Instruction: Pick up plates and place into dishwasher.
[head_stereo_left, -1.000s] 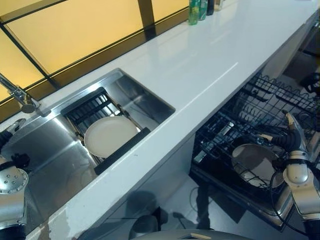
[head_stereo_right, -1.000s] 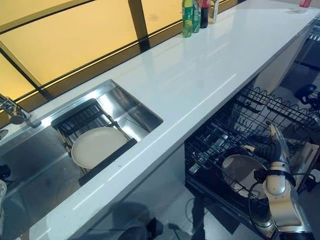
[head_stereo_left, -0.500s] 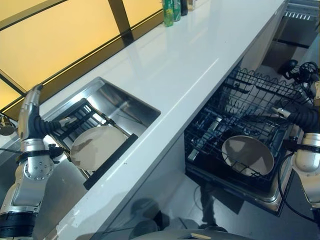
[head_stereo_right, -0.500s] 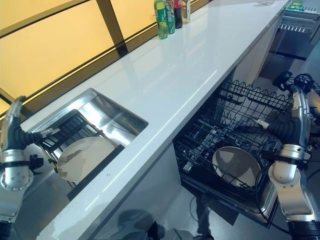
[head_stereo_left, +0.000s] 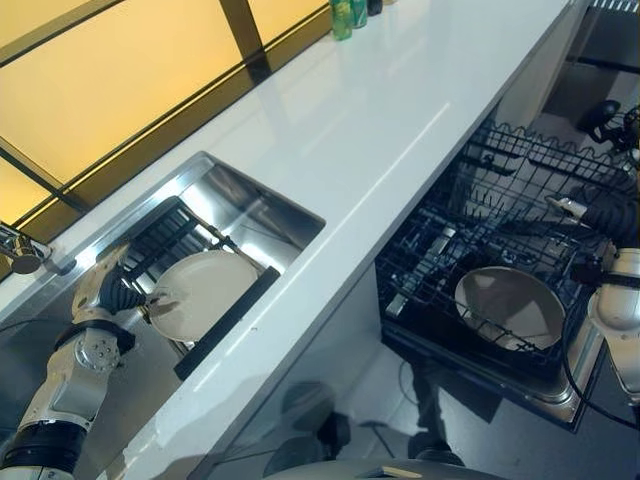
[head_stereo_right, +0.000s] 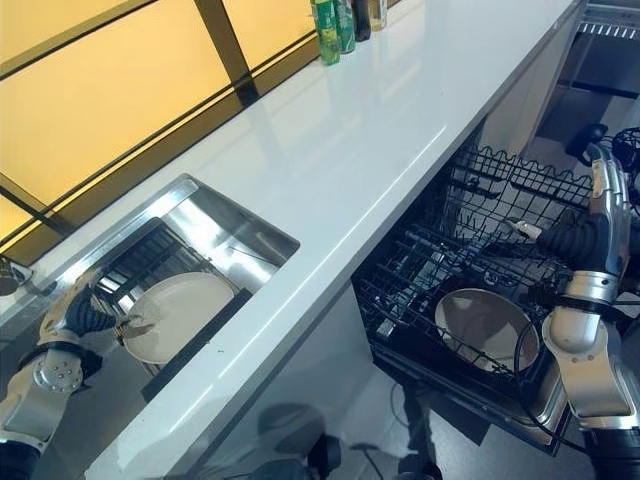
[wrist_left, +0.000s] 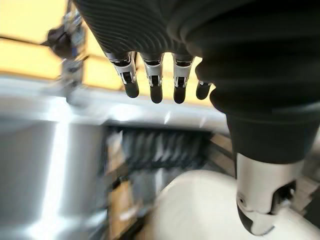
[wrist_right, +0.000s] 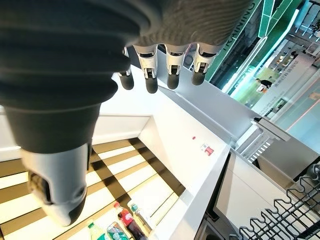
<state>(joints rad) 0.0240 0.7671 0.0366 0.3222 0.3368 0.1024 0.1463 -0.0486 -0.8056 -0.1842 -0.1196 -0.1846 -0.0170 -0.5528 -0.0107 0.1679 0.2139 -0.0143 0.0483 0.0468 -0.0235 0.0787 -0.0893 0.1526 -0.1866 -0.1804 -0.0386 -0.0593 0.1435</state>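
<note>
I am holding my left hand open at the left rim of the plate lying on the sink rack. My right hand, also open, is waiting by the dishwasher rack.
</note>
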